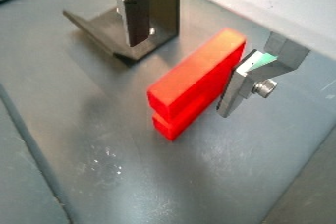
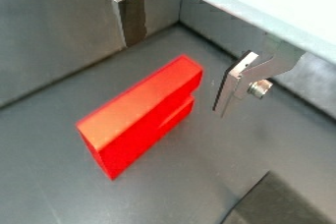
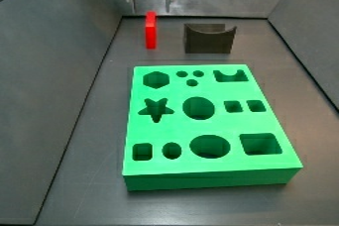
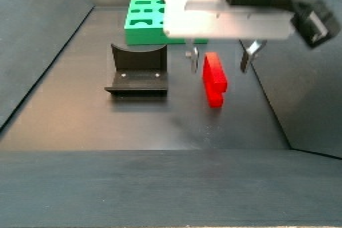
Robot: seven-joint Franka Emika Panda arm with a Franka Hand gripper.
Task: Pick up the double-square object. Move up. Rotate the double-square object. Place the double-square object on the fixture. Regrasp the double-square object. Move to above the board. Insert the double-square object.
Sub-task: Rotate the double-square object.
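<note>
The red double-square object (image 1: 195, 83) (image 2: 138, 118) stands on edge on the grey floor, between the fixture and the side wall. My gripper (image 4: 222, 62) hangs open right over it, a finger on either side. One finger (image 1: 243, 85) is close to the block's face. The other finger (image 1: 133, 17) is well apart from it, in front of the dark fixture (image 1: 155, 12). Nothing is gripped. In both side views the double-square object (image 3: 151, 30) (image 4: 214, 78) is beside the fixture (image 3: 207, 38) (image 4: 136, 69). The green board (image 3: 205, 121) (image 4: 147, 17) lies further off.
Grey walls (image 3: 93, 81) rise around the floor. One wall (image 2: 250, 31) stands close behind the gripper's finger (image 2: 234, 83). The fixture's upright bracket is a short way from the red block.
</note>
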